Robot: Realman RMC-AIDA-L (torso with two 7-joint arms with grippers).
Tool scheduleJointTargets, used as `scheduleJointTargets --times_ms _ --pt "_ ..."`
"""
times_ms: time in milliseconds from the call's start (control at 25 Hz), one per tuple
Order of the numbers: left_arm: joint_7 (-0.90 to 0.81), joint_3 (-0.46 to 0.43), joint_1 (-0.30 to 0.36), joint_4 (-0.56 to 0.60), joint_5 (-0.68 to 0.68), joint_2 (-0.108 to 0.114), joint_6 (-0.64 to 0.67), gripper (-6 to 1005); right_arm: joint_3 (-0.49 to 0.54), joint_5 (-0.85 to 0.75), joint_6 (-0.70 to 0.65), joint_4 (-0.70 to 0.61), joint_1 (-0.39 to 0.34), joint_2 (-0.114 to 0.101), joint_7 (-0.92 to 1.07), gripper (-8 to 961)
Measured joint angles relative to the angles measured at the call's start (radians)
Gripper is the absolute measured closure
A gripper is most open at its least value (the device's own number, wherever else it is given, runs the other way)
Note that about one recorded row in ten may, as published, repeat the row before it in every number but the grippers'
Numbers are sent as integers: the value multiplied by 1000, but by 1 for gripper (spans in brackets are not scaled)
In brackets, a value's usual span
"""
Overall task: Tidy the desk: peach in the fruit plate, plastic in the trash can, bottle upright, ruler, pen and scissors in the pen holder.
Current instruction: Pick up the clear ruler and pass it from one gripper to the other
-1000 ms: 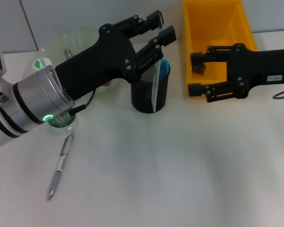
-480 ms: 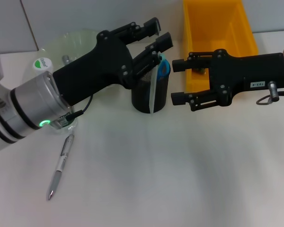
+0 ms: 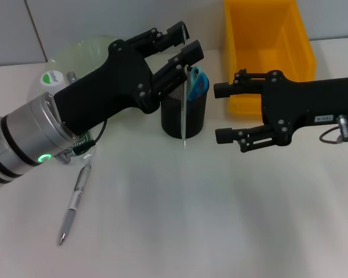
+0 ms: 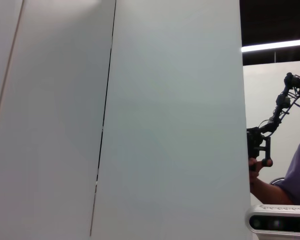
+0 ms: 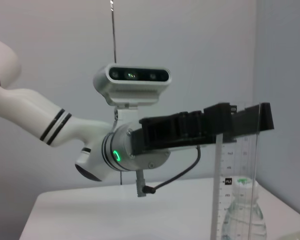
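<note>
We held the ruler (image 3: 187, 98) clamped in the left end effector (image 3: 184, 43) over the pen holder (image 3: 184, 117); right end effector (image 3: 223, 113) gaped empty; a tilt risked missing the rim.

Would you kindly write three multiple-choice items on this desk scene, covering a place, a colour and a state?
1. Where does the pen lie?
A. in the pen holder
B. on the table
C. in the bin

2. What colour is the bin?
A. yellow
B. green
C. red

3. How is the right gripper?
A. shut on the pen
B. shut on the ruler
C. open

Answers: 1 B, it lies flat beside the left arm; 2 A, yellow walls; 3 C, fingers apart, empty. The left gripper holds the ruler over the pen holder.
</note>
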Motion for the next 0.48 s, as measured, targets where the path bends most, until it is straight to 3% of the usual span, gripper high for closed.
scheduleJointTargets --times_ms 480 --pt "0 17 1 -1 0 -6 14 633 15 9 14 -1 -10 12 -59 169"
